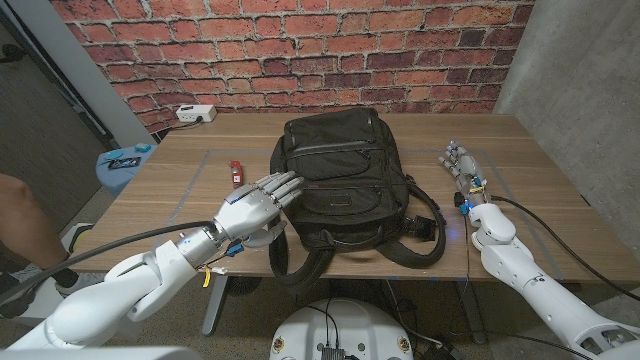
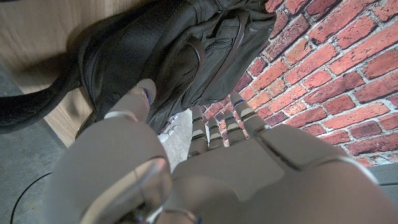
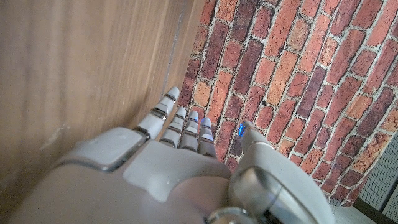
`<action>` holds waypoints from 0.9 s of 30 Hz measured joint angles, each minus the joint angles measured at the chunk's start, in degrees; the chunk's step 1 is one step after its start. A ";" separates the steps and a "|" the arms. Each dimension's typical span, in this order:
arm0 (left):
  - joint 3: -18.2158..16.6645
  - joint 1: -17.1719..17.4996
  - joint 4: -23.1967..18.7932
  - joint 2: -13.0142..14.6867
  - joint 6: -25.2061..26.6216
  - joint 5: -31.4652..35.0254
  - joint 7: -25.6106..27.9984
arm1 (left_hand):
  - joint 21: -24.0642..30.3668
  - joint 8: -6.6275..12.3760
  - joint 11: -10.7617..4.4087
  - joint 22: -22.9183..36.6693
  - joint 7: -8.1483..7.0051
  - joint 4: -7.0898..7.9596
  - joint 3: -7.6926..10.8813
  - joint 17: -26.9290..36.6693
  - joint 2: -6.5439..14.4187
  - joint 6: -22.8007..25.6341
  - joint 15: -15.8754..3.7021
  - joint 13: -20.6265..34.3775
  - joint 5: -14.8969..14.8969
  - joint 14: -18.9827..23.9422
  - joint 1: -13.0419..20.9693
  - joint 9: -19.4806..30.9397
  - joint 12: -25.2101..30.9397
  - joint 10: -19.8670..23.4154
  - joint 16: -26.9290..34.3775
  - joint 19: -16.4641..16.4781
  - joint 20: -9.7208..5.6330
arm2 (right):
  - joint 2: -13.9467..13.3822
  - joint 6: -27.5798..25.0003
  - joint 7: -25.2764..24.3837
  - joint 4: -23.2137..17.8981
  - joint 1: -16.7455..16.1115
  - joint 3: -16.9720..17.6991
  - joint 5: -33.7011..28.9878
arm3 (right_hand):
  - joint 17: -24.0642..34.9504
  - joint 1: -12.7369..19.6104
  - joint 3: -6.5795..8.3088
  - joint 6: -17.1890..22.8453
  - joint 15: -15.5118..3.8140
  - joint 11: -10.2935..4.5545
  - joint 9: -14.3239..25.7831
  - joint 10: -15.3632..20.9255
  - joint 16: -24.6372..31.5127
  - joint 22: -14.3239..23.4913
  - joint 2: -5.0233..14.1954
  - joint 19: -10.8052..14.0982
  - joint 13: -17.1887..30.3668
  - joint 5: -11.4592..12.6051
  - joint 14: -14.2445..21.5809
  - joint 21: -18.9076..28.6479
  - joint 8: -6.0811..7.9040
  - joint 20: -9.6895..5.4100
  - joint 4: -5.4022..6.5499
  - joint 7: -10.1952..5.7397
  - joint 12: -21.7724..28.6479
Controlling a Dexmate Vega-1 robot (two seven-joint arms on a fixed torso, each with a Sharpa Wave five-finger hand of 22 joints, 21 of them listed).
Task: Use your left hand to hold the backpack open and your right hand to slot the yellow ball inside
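Head view, read from 9 o'clock to 3 o'clock. A small red item (image 1: 235, 173) lies on the tabletop (image 1: 160, 190) at about 10 o'clock of the left hand (image 1: 262, 198). That hand reaches over the near-left edge of the backpack (image 1: 340, 180), fingers (image 1: 285, 184) extended and slightly apart, clamped on nothing; whether they touch the fabric cannot be told. The reach is probably aimed at the bag's opening, which the task asks this hand to hold apart. The backpack lies flat at the centre, closed as far as can be seen, straps (image 1: 400, 250) trailing toward 6 o'clock over the tabletop edge. The right hand (image 1: 462, 172) waits at 3 o'clock of the bag, well apart from it, fingers straight, close together and holding nothing. That suits its later role of carrying the ball. The yellow ball cannot be found in these views, so its place cannot be told. A white power strip (image 1: 196, 114) sits at the far-left corner.

The left wrist view adds the hand's underside approach: fingers (image 2: 214, 127) spread toward the backpack (image 2: 168, 50), with a handle loop (image 2: 198, 53) visible on it. The right wrist view adds that the right hand (image 3: 186, 162) stands beside bare tabletop (image 3: 74, 74), fingers (image 3: 166, 112) together and pointing at the brick wall (image 3: 298, 74).
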 measured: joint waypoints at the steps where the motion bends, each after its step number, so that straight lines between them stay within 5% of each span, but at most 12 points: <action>1: 0.36 -0.14 0.23 0.39 0.67 -0.05 0.62 | 0.00 0.08 -0.10 0.00 -0.01 0.00 0.00 0.02 -0.13 -0.01 -0.03 0.00 0.00 0.20 0.26 0.11 0.00 0.10 0.00 0.00 0.00 | 0.06 0.06 0.06 0.16 0.00 0.03 0.07 | 0.00 0.00 0.00 0.00 0.00 0.00 0.00 0.00 0.00 0.00 0.00 0.00 0.00 0.00 0.00 0.00 0.00 0.00 0.00 0.00 0.00; 27: 10.07 -4.14 2.12 7.56 9.68 -3.56 3.93 | -0.02 1.35 0.22 0.27 0.21 1.06 -1.06 0.40 -1.38 -0.23 0.18 0.53 -0.39 0.37 -0.08 1.44 0.00 0.38 0.00 -0.01 0.00 | 0.42 1.26 1.63 1.78 -0.02 0.37 1.19 | 0.00 0.00 -0.24 0.00 0.00 0.00 0.00 0.00 0.00 0.00 0.00 0.00 0.00 0.00 0.00 0.00 0.00 0.00 0.24 0.00 0.00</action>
